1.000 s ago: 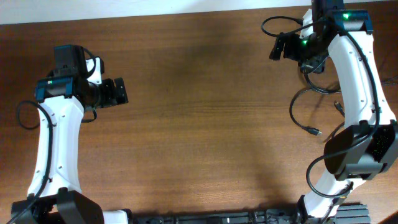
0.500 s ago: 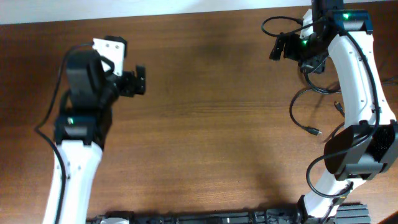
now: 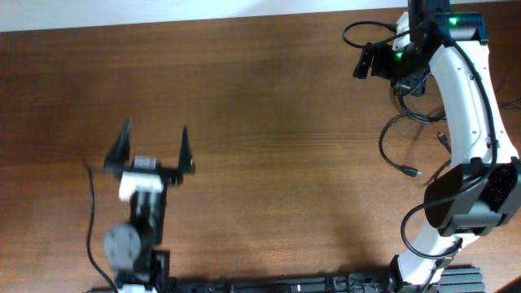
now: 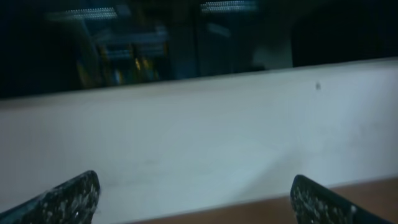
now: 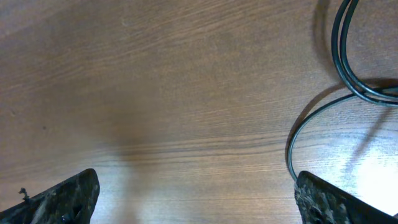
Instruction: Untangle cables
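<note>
Overhead view: the cables (image 3: pixel 382 146) lie in loose loops at the right edge of the table (image 3: pixel 269 146), partly under the right arm (image 3: pixel 468 106). A sound approach is to lower one gripper over a single free strand, away from any crossing, and draw it clear. The right gripper (image 3: pixel 364 61), jaws wide and empty, hovers at the far right corner facing left. The left gripper (image 3: pixel 155 129), likewise spread and empty, is moving high above the left half of the table, well apart from them.

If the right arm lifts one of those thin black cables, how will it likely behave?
Probably floppy: the cables lie in loose curves, so a lifted one should sag. Likely light, being so thin. Where the loops overlap, lifting one may drag its neighbours along.
</note>
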Controlling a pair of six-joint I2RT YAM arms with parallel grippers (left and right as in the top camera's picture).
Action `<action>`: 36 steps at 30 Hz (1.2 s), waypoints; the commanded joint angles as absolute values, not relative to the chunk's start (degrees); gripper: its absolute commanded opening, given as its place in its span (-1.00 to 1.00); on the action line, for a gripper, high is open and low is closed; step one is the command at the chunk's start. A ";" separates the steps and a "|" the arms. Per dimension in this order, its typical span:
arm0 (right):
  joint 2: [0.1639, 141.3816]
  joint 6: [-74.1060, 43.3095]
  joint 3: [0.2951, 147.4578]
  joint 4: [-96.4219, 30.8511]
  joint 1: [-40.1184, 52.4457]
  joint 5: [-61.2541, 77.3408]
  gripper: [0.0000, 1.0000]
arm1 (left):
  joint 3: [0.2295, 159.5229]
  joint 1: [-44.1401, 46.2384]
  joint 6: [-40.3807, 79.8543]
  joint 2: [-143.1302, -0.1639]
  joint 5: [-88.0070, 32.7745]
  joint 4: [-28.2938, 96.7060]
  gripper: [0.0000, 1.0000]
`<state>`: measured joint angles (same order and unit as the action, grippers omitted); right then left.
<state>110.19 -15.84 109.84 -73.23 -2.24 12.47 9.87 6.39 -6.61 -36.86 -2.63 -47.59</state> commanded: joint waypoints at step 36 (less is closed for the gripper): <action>109.65 -15.25 110.59 -73.28 -1.89 11.73 0.97 | 0.58 -0.27 -5.65 -1.52 3.92 4.60 0.97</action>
